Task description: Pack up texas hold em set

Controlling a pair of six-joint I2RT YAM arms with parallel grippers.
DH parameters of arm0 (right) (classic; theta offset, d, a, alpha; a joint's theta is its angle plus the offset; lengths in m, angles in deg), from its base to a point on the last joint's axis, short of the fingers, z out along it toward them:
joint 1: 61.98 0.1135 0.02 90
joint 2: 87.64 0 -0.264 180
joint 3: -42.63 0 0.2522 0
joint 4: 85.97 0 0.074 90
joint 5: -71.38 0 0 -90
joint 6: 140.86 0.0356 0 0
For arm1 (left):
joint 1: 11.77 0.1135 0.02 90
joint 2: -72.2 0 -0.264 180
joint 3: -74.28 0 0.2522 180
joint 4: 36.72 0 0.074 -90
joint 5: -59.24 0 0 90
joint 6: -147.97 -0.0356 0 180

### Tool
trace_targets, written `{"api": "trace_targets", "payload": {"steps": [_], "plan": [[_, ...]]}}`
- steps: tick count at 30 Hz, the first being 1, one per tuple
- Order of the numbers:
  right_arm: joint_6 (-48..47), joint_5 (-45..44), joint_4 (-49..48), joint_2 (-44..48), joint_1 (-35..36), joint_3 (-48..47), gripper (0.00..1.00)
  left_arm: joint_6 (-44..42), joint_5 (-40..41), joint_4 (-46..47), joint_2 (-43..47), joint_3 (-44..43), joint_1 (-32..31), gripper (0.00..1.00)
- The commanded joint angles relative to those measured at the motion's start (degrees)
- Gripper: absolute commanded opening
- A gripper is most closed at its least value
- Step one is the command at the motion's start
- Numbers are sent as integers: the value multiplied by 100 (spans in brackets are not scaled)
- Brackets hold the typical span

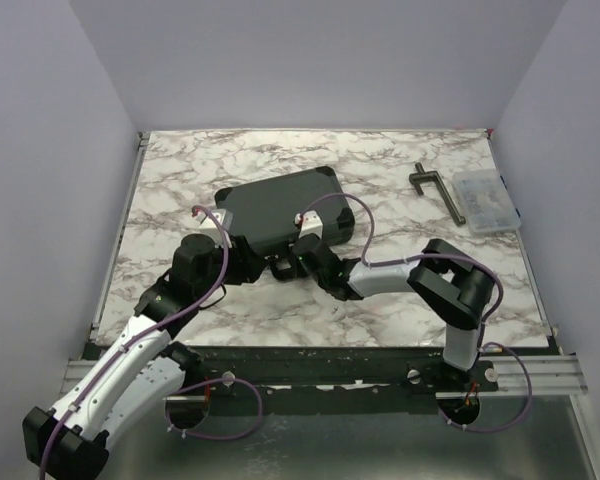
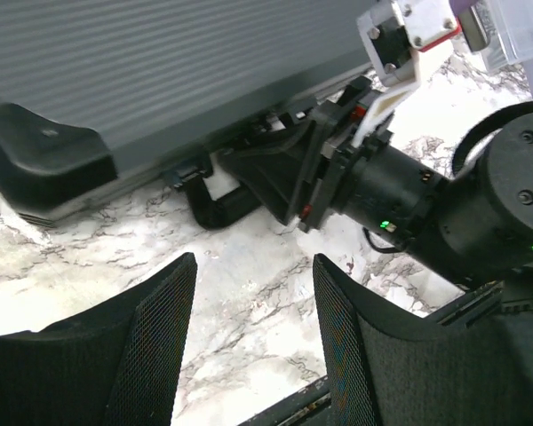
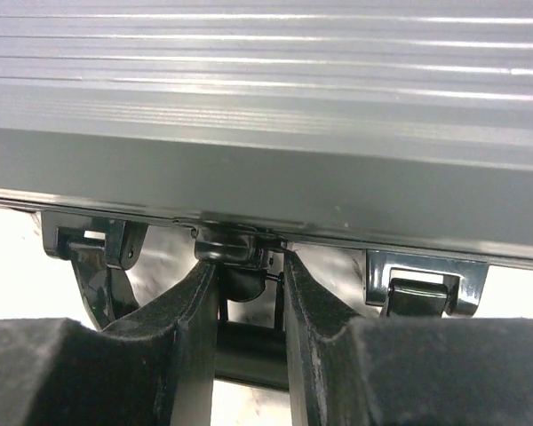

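The black case (image 1: 280, 205) of the texas hold em set lies closed on the marble table; card decks and chips are out of view. My right gripper (image 1: 286, 265) is at the case's near edge. In the right wrist view my right gripper (image 3: 249, 266) has its fingers close together on either side of the small centre latch (image 3: 235, 244), with a slim gap still showing on the right. The carry handle (image 3: 249, 351) runs below. My left gripper (image 2: 254, 259) stands open over bare marble near the case's (image 2: 160, 80) front corner, with nothing between its fingers. The handle (image 2: 218, 209) lies beyond it.
A dark T-shaped tool (image 1: 435, 190) and a clear compartment box (image 1: 487, 200) sit at the back right. A hinge mount of the carry handle is to the right of my right gripper. The table's near rail (image 2: 293, 404) runs well clear of my left fingers.
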Motion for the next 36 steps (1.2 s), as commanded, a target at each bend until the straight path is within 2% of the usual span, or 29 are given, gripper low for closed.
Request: {"api": "trace_targets", "payload": {"steps": [1, 7, 10, 11, 14, 16, 20, 26, 30, 36], "plan": [[-239, -113, 869, 912, -1, 181, 6, 59, -136, -181, 93, -46, 8, 56], [-53, 267, 1578, 1248, -2, 139, 5, 96, -159, -188, 63, -12, 8, 56], [94, 482, 1627, 1371, -2, 340, 7, 78, -107, -183, 18, -13, 8, 56], [143, 532, 1651, 1443, -1, 401, 12, 72, -72, -175, -24, -22, 8, 57], [223, 628, 1807, 1625, 5, 562, 39, 20, 65, -147, -296, -178, 7, 57], [312, 634, 1902, 1770, -2, 664, 52, -15, 131, -28, -543, -283, 8, 57], [362, 666, 2142, 2172, -2, 788, 62, -34, 199, 177, -1140, -380, 8, 55], [380, 721, 2563, 3015, 0, 823, 64, 241, 309, 347, -1529, -31, -44, 45], [358, 594, 2580, 3329, -8, 727, 62, 404, 390, 508, -1588, 301, -70, 43], [739, 239, 2687, 2937, -19, 347, 54, 541, 357, 639, -1450, 612, -89, 43]]}}
